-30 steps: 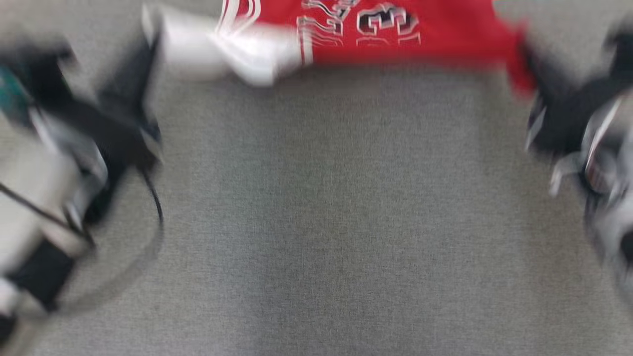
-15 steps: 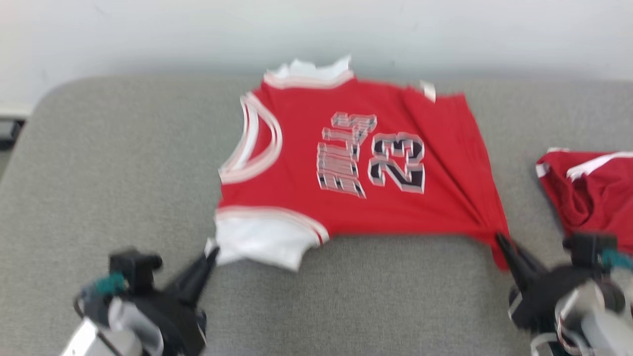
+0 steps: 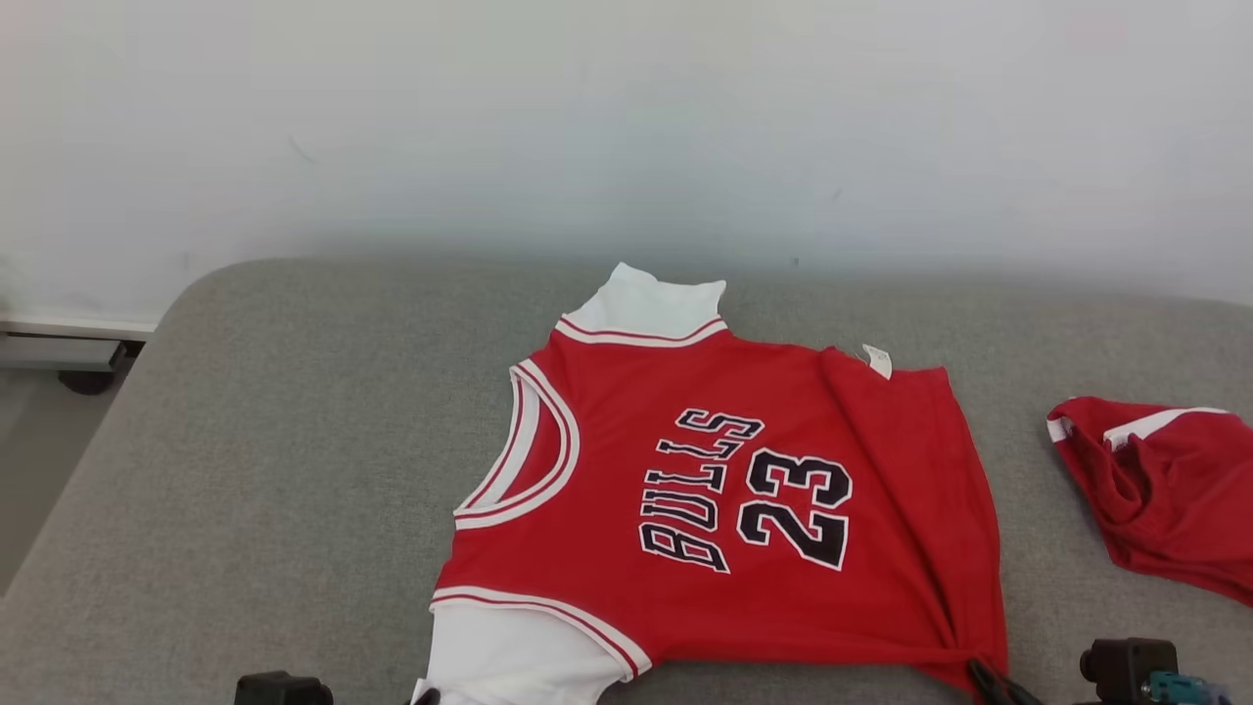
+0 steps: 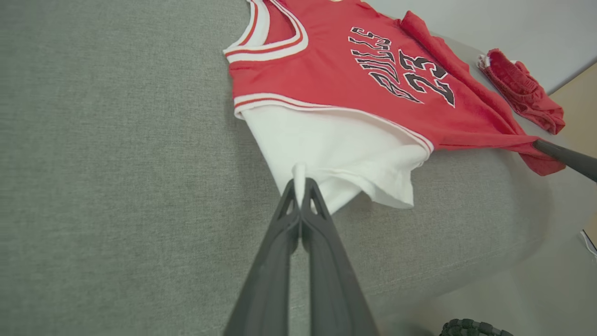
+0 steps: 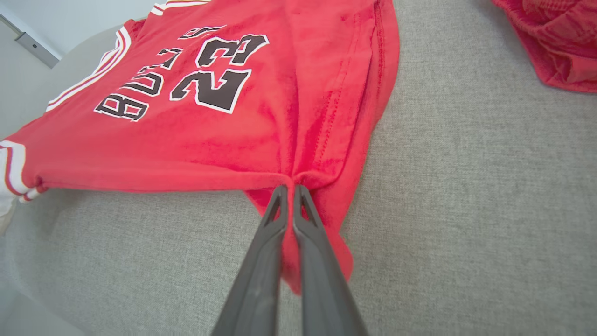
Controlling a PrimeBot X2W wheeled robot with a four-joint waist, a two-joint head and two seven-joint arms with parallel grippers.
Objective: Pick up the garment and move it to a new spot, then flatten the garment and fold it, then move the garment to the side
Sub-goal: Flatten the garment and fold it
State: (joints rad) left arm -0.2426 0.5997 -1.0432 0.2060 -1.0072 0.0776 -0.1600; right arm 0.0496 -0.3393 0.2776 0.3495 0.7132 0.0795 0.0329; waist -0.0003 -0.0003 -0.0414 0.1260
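The garment [image 3: 724,490] is a red jersey with white sleeves, lettered BULLS 23, spread on the grey cushioned surface [image 3: 294,470]. It also fills the upper part of the left wrist view [image 4: 336,74] and of the right wrist view [image 5: 224,102]. My left gripper [image 4: 299,184] is shut on the edge of the white sleeve [image 4: 336,154]. My right gripper [image 5: 289,189] is shut on the bunched red hem corner, and its finger [image 3: 989,681] shows at the bottom edge of the head view.
A second red garment [image 3: 1165,490] lies bunched at the right of the surface, also in the right wrist view [image 5: 555,42]. A pale wall [image 3: 626,127] stands behind. The surface's rounded left edge drops to the floor [image 3: 39,470].
The head camera has tilted up, so the jersey sits lower in the picture and the wall shows. Both grippers keep their hold on the jersey's near edge.
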